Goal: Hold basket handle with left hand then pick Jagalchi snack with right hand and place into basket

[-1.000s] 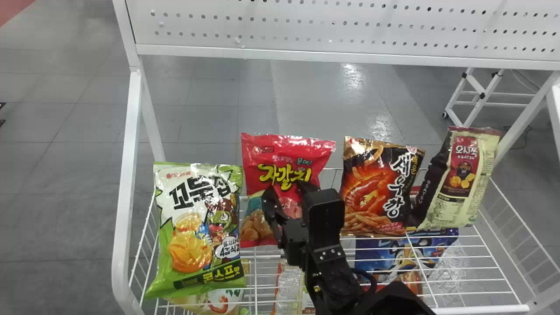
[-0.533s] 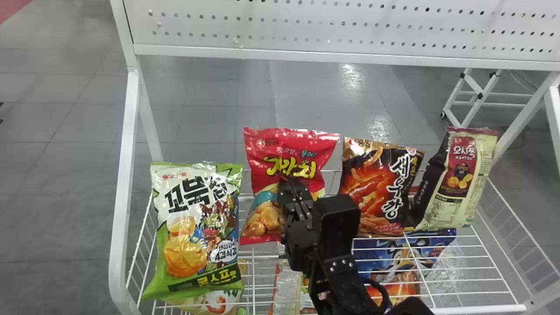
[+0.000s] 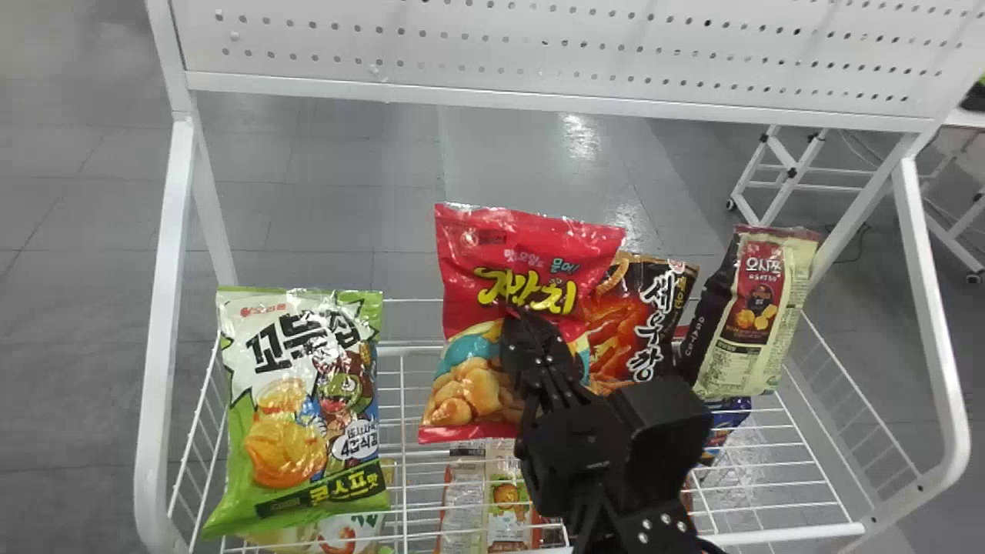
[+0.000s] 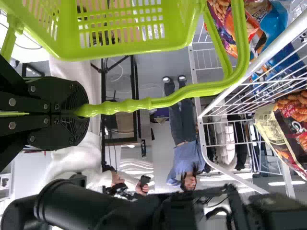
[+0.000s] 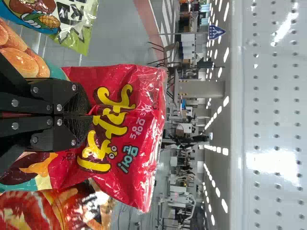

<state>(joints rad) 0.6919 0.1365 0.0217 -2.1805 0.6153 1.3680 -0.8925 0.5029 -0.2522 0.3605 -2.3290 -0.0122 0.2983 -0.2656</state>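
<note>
A red bag of Jagalchi snack [image 3: 531,238] was pinched by the right gripper [image 3: 517,314] in front of a white wire rack [image 3: 785,532]. The black fingers were clenched on the middle of its front, with the film puckered between the tips. Its red top reached up beyond the fingertips, and its lower part, with a picture of round golden snacks, showed to the left of the fingers and below their tips.

To the left of those fingers, well apart, stood a green and white bag [image 3: 308,369]. Just to their right was a black and orange bag [image 3: 654,315], partly hidden behind the Jagalchi snack, and farther right a cream and dark bag [image 3: 758,308] leaned at a tilt. Below the fingers, more packets [image 3: 508,508] lay behind the wires. High above the fingertips ran a white panel [image 3: 539,58] dotted with small holes.

In the left wrist view, the left gripper [image 4: 79,111] had its fingers closed around the wavy green handle [image 4: 172,98]. From the fingertips the handle ran outward, then bent back to join the lime green basket [image 4: 67,33], near those fingers. The Jagalchi snack was outside the basket, in the right fingers' grasp
</note>
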